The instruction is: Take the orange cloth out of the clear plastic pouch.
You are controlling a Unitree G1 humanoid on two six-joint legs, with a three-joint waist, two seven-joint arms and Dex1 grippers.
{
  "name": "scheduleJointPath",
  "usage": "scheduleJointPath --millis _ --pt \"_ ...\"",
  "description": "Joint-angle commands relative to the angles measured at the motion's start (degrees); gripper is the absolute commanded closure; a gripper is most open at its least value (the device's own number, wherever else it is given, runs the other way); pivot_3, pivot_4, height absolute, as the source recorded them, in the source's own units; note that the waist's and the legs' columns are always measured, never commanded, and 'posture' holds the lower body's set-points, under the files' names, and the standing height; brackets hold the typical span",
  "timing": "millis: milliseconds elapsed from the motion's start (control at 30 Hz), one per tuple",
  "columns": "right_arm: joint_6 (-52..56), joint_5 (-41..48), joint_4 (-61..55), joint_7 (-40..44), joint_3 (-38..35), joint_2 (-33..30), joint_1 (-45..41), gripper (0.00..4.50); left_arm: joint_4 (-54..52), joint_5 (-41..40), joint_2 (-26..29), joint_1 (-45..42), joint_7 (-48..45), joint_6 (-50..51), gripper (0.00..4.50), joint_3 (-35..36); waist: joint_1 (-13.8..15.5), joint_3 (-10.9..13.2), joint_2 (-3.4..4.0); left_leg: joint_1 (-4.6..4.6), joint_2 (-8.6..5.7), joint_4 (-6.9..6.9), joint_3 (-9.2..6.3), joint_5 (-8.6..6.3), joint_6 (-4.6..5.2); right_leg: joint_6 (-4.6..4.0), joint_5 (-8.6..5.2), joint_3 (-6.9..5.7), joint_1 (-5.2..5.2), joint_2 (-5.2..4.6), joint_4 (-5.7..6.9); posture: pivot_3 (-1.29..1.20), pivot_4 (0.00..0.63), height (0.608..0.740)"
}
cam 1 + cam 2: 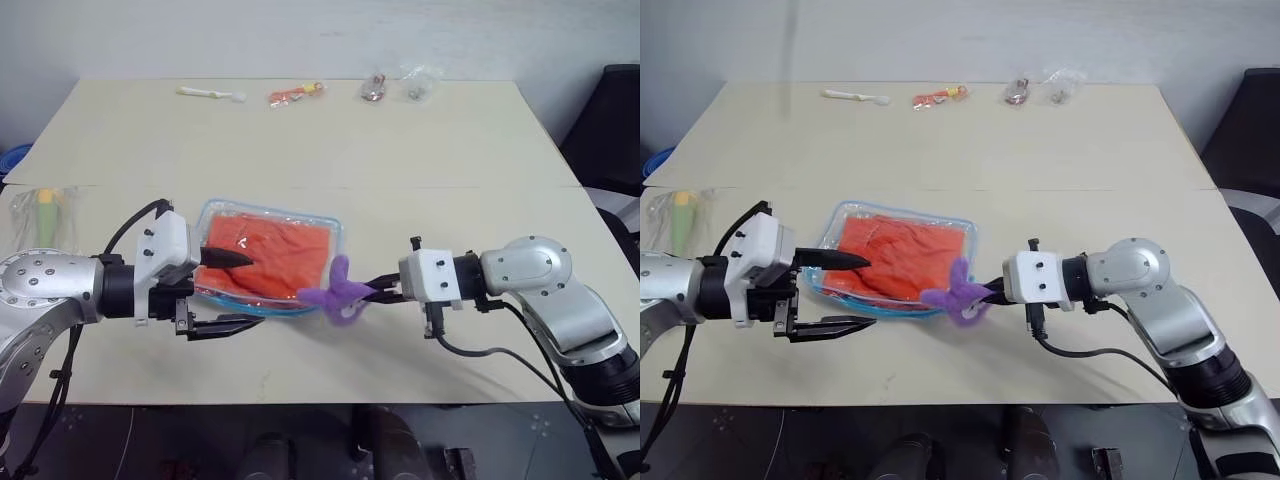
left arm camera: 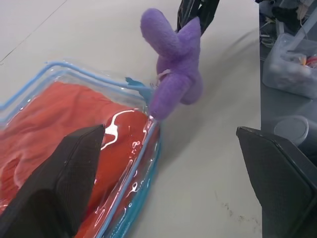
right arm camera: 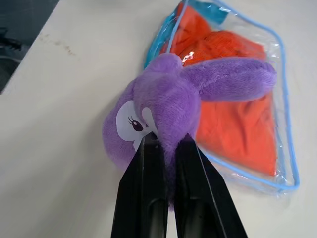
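**Cloth still in the pouch; bunny gripped at its corner**

Nothing of the extraction itself is seen to be done. Low and left of centre in the head views, the left gripper (image 1: 228, 290) is held with its fingers spread wide, one over the near left edge of the pouch (image 1: 205, 215) and one nearer than it, well above the surface (image 1: 420, 160); nothing is gripped. At lower centre, the right gripper (image 1: 376, 289) is shut on a purple bunny (image 1: 338, 292), which is held at the pouch's near right corner. The cloth (image 1: 285, 255) lies folded inside the pouch at mid-frame. Whether the zipper is open cannot be told. Left to do, by judgement: the bunny put aside, the pouch held, the cloth drawn out. Small packets lie along the far edge.
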Motion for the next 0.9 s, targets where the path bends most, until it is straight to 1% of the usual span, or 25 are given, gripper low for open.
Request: scheduleJointPath --millis 33,133,233,400,433,533,700,767,800,900 --pt "11.6 7.2 -3.94 0.98 -0.91 -1.32 0.9 4.47 -0.56 0.76 -0.31 -0.85 0.12 -1.4 0.0 0.18 -0.07 0.0 0.0 -0.01 0.01 0.0 0.0 0.0 0.0 0.0 0.0 0.0 0.0 0.0 0.0 0.0 0.15 0.74" --pt "18.21 7.87 -4.76 -1.43 0.78 -0.93 2.39 4.47 -0.7 0.83 -0.52 -0.84 0.32 -1.4 0.0 0.15 -0.07 0.0 0.0 0.0 0.04 -0.01 -0.01 0.0 0.0 -0.01 0.0 -0.01 -0.01 0.01 0.02 0.0 0.15 0.74" --pt "29.49 12.71 -6.26 -6.42 0.64 2.31 4.06 4.47 -1.12 0.81 -0.81 -0.77 0.64 -1.26 0.0 0.02 -0.05 0.0 0.0 0.0 0.03 0.0 0.0 0.0 0.0 -0.01 0.0 0.01 0.0 -0.01 0.04 0.0 0.15 0.74" --pt "40.18 19.66 -5.22 -11.17 -1.81 7.55 5.0 4.47 -1.33 0.95 -1.04 -0.72 0.63 -1.18 0.0 -0.22 -0.08 0.0 0.0 0.01 0.02 0.0 -0.01 0.0 0.0 -0.01 0.0 0.01 -0.01 0.0 0.05 0.0 0.15 0.74" --pt "41.41 20.5 -4.64 -11.9 -2.01 8.3 5.17 4.23 -1.33 1.01 -1.04 -0.74 0.54 -1.24 0.0 -0.34 -0.05 0.0 0.0 0.0 0.02 0.0 -0.01 0.0 0.0 -0.01 0.0 0.01 -0.01 0.0 0.05 0.0 0.15 0.74" --pt "43.03 22.17 -4.34 -12.47 -1.97 8.99 5.75 3.29 -1.14 1.2 -1.02 -1.16 0.25 -1.34 0.0 -1.03 0.01 0.0 0.0 0.01 0.01 0.0 -0.02 0.0 0.0 -0.01 0.0 0.0 -0.01 0.0 0.05 0.0 0.15 0.74" --pt "44.1 23.63 -4.24 -13.73 -2.11 9.14 5.95 1.51 -0.74 1.69 -1.09 -1.96 -0.08 -1.6 0.0 -2.3 -0.08 0.0 0.0 0.01 0.01 -0.01 -0.02 0.0 0.0 -0.01 0.0 0.0 -0.01 0.01 0.05 0.0 0.15 0.74" --pt "42.73 22.35 -5.03 -14.18 -1.45 8.05 6.5 0.75 -0.72 1.69 -1.37 -2.32 -0.11 -1.36 0.0 -2.99 -0.1 0.0 0.0 0.02 0.01 -0.01 -0.02 0.0 0.0 -0.01 0.0 0.01 -0.01 0.01 0.05 0.0 0.15 0.74" --pt "41.46 21.17 -5.37 -14.07 -0.96 7.09 6.71 0.44 -0.78 1.49 -1.55 -2.38 -0.03 -1.04 0.0 -3.23 -0.08 0.0 0.0 0.01 0.0 -0.01 -0.02 0.0 0.0 -0.01 0.0 0.01 -0.01 0.02 0.05 0.0 0.15 0.74" --pt "35.15 16.68 -6.67 -11.78 0.08 2.2 7.18 0.44 -1.3 0.03 -2.28 -1.2 0.6 0.4 0.0 -3.01 0.06 0.0 0.0 -0.01 -0.02 -0.01 -0.02 0.0 0.0 0.0 0.0 0.0 -0.01 -0.01 0.04 0.0 0.15 0.74"
